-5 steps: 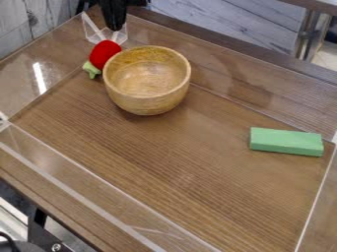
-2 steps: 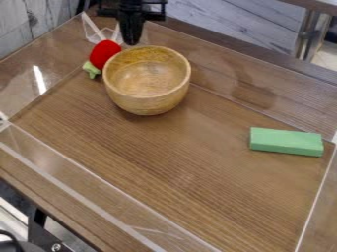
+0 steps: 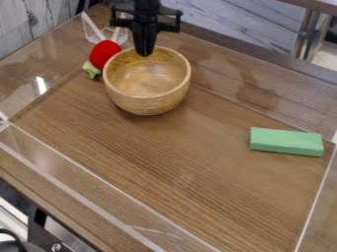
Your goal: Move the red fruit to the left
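The red fruit (image 3: 102,54) is small and round with a pale green leafy end at its lower left. It lies on the table against the left outer side of the wooden bowl (image 3: 148,91). My dark gripper (image 3: 145,49) points straight down above the bowl's far rim, to the right of the fruit and apart from it. Its fingers are pressed together into one narrow tip, shut with nothing between them.
A flat green rectangular block (image 3: 286,142) lies at the right of the wooden table (image 3: 171,167). Clear plastic walls (image 3: 33,84) run along the table's left and front sides. A grey surface lies behind the table.
The gripper has moved right and down, from above the fruit at the top edge to over the bowl's far rim. The fruit, bowl and block have stayed put.
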Motion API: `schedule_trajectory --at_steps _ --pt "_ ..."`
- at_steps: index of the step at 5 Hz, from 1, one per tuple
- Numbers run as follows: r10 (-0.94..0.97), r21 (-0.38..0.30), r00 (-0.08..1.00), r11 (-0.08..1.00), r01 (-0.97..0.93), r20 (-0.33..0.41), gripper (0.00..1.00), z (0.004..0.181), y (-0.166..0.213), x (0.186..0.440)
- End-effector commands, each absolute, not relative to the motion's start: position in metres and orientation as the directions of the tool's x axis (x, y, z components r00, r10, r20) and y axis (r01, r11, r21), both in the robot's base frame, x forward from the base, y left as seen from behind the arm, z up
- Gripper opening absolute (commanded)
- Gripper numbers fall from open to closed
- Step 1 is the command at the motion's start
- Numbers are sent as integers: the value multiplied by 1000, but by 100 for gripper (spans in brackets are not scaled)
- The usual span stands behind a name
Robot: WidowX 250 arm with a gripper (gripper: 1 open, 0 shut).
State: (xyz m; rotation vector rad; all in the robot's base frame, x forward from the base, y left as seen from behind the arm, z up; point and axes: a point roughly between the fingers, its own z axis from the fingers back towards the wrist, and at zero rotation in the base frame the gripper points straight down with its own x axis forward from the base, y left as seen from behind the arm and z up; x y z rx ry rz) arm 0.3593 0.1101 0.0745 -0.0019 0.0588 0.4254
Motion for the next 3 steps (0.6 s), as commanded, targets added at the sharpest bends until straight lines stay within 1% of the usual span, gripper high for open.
schedule_trajectory --at_steps 1,2,3 --pt "426 1 904 905 -426 34 100 95 113 356" --pt "404 -3 914 915 -404 27 100 97 115 357" --pt "377 -27 925 926 -376 36 100 110 115 356"
